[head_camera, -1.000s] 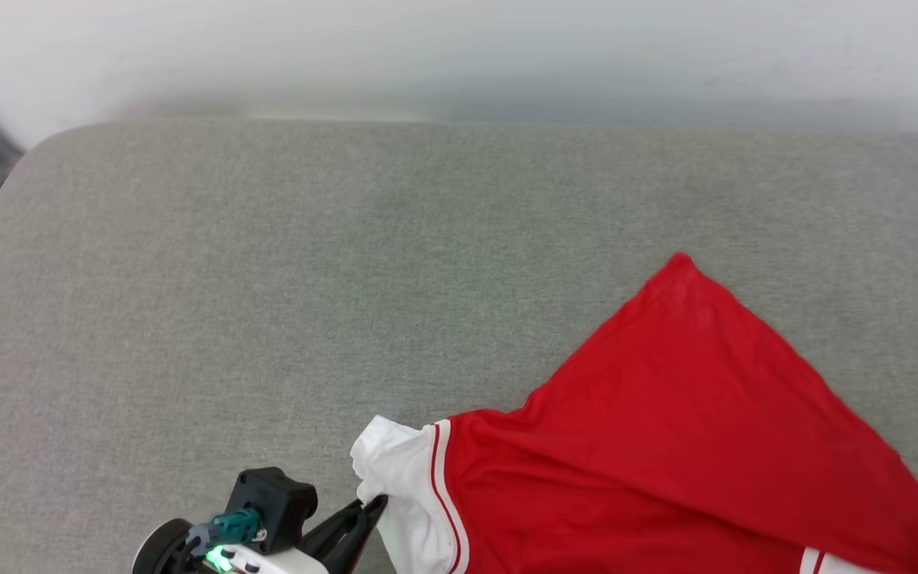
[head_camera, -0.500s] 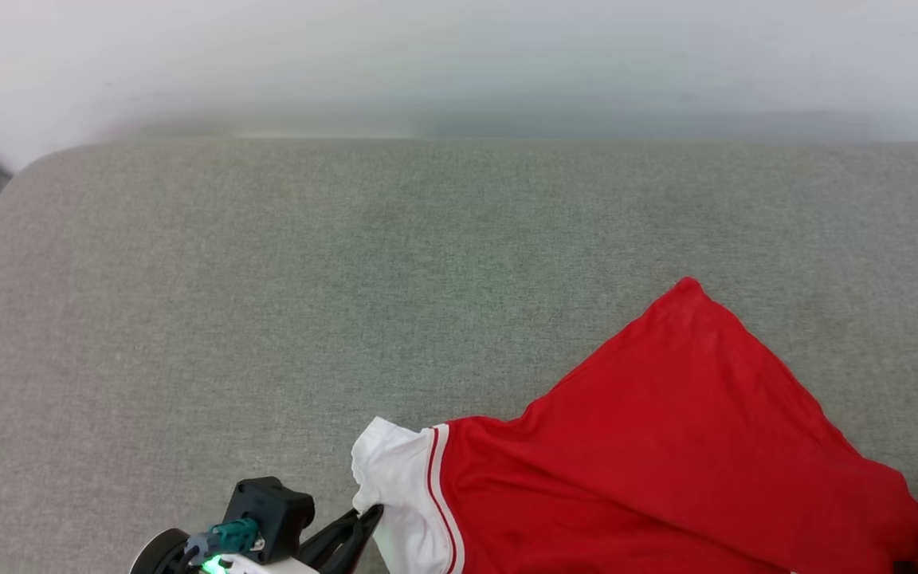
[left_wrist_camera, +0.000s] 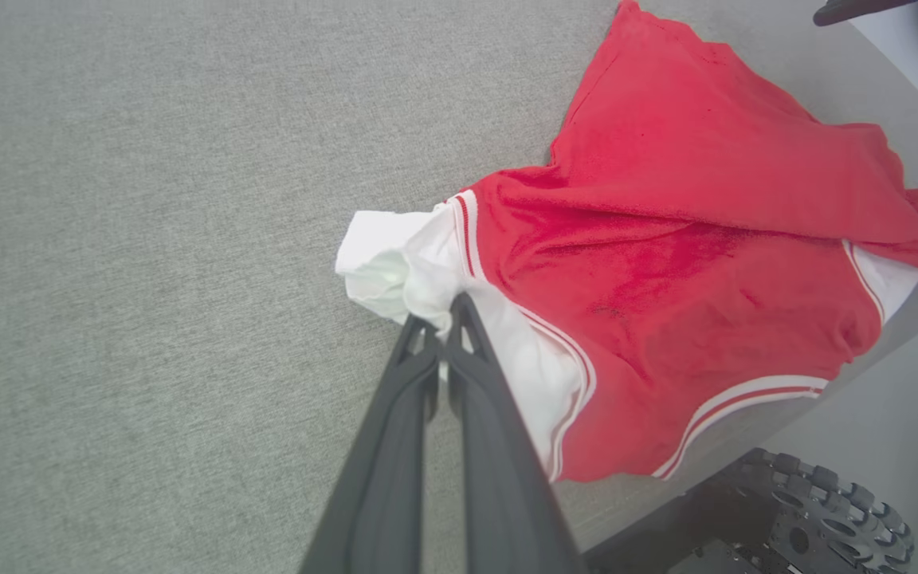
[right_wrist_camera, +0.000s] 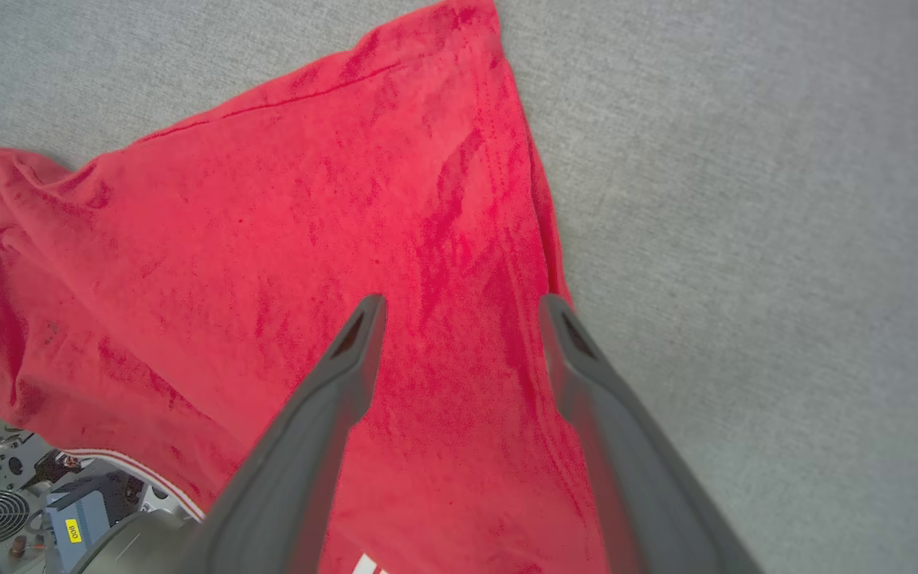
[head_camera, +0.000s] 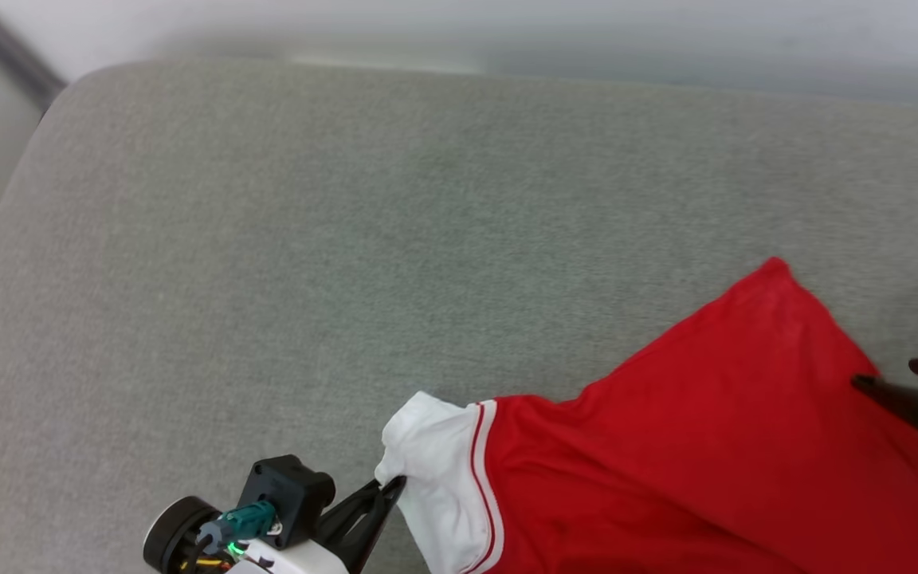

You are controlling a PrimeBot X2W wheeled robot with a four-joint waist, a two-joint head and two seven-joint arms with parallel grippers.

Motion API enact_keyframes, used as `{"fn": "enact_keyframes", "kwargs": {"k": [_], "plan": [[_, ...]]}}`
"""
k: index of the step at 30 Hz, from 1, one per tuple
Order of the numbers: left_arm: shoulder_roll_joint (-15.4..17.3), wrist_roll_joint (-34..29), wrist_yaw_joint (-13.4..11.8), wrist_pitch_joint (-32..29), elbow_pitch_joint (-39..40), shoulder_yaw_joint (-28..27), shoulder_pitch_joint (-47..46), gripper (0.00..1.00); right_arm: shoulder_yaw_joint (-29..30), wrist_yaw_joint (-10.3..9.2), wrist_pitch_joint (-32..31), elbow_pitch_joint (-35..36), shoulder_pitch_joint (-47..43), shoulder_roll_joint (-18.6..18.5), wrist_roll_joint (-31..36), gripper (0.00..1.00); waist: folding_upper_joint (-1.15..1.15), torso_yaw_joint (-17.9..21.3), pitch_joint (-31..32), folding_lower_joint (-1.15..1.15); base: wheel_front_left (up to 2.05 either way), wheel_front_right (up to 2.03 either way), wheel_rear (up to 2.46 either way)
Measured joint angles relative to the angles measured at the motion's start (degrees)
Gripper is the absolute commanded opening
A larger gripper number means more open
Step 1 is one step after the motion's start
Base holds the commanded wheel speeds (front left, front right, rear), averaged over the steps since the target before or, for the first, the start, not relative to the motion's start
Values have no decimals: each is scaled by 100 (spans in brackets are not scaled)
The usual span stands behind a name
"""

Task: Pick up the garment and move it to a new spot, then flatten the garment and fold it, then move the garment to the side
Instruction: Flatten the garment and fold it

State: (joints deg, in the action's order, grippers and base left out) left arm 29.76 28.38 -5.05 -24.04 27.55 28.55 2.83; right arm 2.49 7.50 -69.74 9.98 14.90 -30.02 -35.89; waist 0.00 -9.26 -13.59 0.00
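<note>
The garment [head_camera: 706, 446] lies rumpled on the grey pad [head_camera: 268, 239], in its near-right part. One red corner points away from the robot, and the striped hem sits at the pad's near edge. The left gripper [head_camera: 394, 483] is clamped on the white sleeve [head_camera: 435, 454], fingers together, with cloth bunched at the tips. The right gripper [right_wrist_camera: 459, 307] has its fingers wide apart over the red body by its right edge, holding nothing. A wheel [left_wrist_camera: 833, 510] shows below the pad edge.
</note>
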Motion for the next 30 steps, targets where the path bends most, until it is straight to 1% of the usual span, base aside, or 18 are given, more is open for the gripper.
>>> {"fn": "enact_keyframes", "kwargs": {"k": [6, 9, 12, 17, 20, 25, 27, 30], "plan": [[-44, -85, 63, 0, 54, 99, -191, 0, -315, 0, -147, -649, 862, -13, 354, 100, 0, -401, -363, 0, 0, 0, 0], [-202, -14, 137, 18, 73, 221, -268, 0, -510, 0, -178, -1071, 1194, -121, 644, 100, 0, -664, -591, 1, 0, 0, 0], [-299, -46, 182, 52, 45, 310, -405, 0, -613, 0, -140, -1416, 1324, -142, 742, 100, 0, -831, -737, 1, 0, 0, 0], [-380, -89, 253, 92, -4, 400, -567, 0, -744, 0, -147, -1733, 1459, -269, 868, 100, 0, -1030, -948, 0, 0, 0, 0], [-414, -91, 255, 113, -33, 415, -619, 0, -845, 0, -201, -1811, 1456, -389, 865, 100, 0, -1115, -1036, 0, 0, 0, 0], [-453, -91, 263, 181, -105, 436, -641, 0, -932, 0, -237, -1871, 1445, -477, 805, 100, 0, -1168, -1122, -1, 0, 0, 0], [-458, -91, 264, 202, -125, 436, -664, 0, -973, 0, -233, -1890, 1449, -499, 786, 0, 0, -1163, -1130, -1, 0, 0, 0], [-466, -92, 287, 224, -162, 434, -694, 0, -1022, 0, -129, -1961, 1454, -481, 727, 0, 0, -1144, -1107, -1, 0, 0, 0]]}}
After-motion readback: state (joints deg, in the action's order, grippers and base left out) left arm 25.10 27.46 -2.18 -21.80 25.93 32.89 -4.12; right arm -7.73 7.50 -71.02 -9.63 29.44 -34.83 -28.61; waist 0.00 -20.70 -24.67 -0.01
